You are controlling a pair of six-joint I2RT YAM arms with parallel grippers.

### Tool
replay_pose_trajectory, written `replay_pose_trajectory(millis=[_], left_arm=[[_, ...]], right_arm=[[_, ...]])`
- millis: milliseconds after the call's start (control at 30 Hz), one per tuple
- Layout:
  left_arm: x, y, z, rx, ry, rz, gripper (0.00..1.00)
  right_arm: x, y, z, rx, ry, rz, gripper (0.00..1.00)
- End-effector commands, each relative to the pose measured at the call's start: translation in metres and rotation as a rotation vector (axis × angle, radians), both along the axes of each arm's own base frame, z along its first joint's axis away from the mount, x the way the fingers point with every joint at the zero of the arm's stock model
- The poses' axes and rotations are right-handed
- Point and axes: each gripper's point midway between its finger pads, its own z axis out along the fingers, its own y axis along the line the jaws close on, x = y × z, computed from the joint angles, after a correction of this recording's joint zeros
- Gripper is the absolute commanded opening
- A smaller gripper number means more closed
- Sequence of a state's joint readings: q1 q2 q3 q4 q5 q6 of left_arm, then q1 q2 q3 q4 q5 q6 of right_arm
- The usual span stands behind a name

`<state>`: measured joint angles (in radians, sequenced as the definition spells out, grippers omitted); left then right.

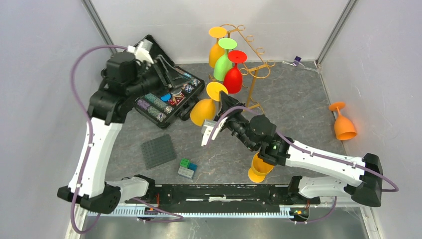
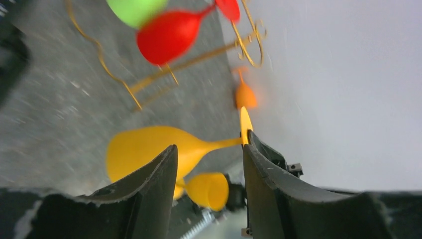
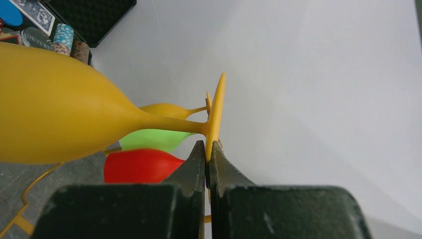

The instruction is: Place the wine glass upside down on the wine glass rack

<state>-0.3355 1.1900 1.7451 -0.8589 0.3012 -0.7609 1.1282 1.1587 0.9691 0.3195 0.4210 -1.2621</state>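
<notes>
Yellow plastic was the material of the wine glass [image 1: 204, 111], which was held above the grey surface [image 1: 298, 104] by the right gripper [image 3: 208, 149]. In the right wrist view its jaws were seen closed on the thin edge of the round foot. The stem lay almost level and the bowl was pointed to the left. The glass was in the air just in front of the gold wire wine glass rack [image 1: 255, 69], close beside the red glass [image 1: 233, 79], and it was not hung on the rack.

Three glasses were hung upside down on the rack: the red one, a green glass [image 1: 223, 64] and an amber glass [image 1: 215, 52] behind them.

The left gripper [image 2: 209, 154] was held over the open black case [image 1: 158, 50] of poker chips. Its jaws were spread apart, with nothing between them.

An orange glass [image 1: 344, 127] was laid on its side far to the right. Another yellow glass [image 1: 259, 170] was partly hidden under the right arm. A dark studded plate [image 1: 158, 151] and small green and blue blocks [image 1: 187, 168] were seen near the front.

Print was noticed on a card box [image 3: 35, 15] in the case, but it was too small to be read.
</notes>
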Motion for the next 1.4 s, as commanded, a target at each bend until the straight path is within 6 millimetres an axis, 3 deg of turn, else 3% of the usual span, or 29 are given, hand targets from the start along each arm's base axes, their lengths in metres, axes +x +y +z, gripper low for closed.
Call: replay_pose_trajectory(millis=[0,167,267,667,933,1033,1267,1367], left_arm=[[-0.037,-0.049,-0.004,-0.206,0.174,-0.336,0.55],[-0.055,-0.061,-0.021,-0.236,0.274,-0.457,0.54],[-0.062,-0.067,-0.02,-0.263,0.266,-0.491,0.54],[-0.035,-0.053,0.002,-0.299,0.125,-0.284,0.54],[-0.034,-0.06,0.009,-0.335,0.127,-0.325,0.53],[-0.038,-0.063,0.006,-0.326,0.147,-0.361,0.48],[-0.056,-0.086,-0.022,-0.233,0.266,-0.463,0.42],[-0.058,-0.094,-0.024,-0.221,0.269,-0.478,0.27]], right_arm=[[-0.02,-0.011,0.042,0.071,-0.147,-0.003,0.0],[-0.03,0.0,0.039,0.038,-0.174,0.038,0.0],[-0.031,0.007,0.034,0.012,-0.175,0.046,0.0],[-0.036,0.01,0.027,-0.012,-0.174,0.063,0.0],[-0.039,0.013,0.024,-0.026,-0.176,0.087,0.0],[-0.039,0.014,0.024,-0.025,-0.177,0.088,0.0],[-0.038,0.019,0.024,-0.027,-0.179,0.091,0.0],[-0.037,0.021,0.023,-0.035,-0.18,0.089,0.0]])
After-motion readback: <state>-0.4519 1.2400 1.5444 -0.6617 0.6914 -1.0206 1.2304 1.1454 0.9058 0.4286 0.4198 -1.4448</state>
